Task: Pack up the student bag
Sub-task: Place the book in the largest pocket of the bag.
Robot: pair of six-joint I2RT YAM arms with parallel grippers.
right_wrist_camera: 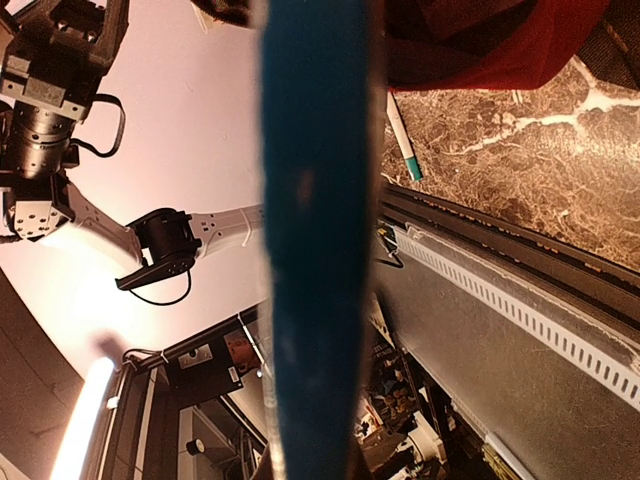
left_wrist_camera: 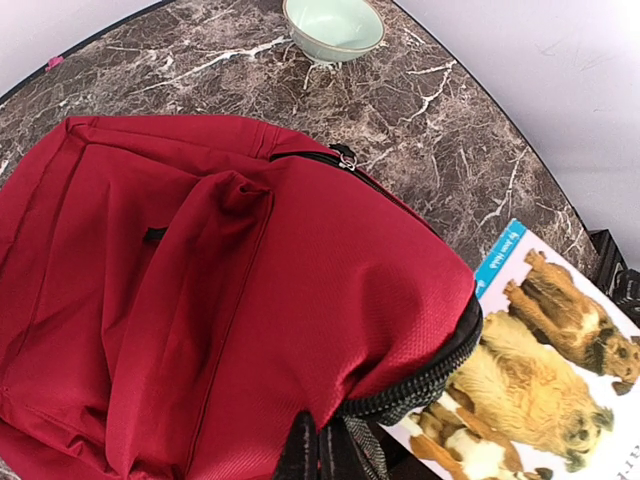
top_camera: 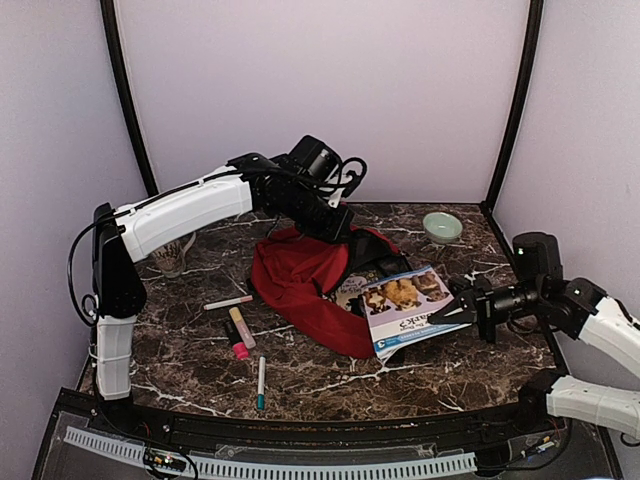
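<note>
The student bag (top_camera: 300, 285) lies slumped mid-desk, its zippered mouth turned toward the right edge. The left gripper (top_camera: 335, 228) is clamped on the bag's far rim, lifting that mouth open. Right at the opening is the dog book (top_camera: 405, 300). It's all still out, one end over the opening, with its outer edge pinched tight in the right gripper (top_camera: 452, 305). So it's early days, the book not in yet. Four pens (top_camera: 242, 328) lie loose toward the near-left corner, none packed. A green bowl (top_camera: 442, 226) sits at the far-right corner.
</note>
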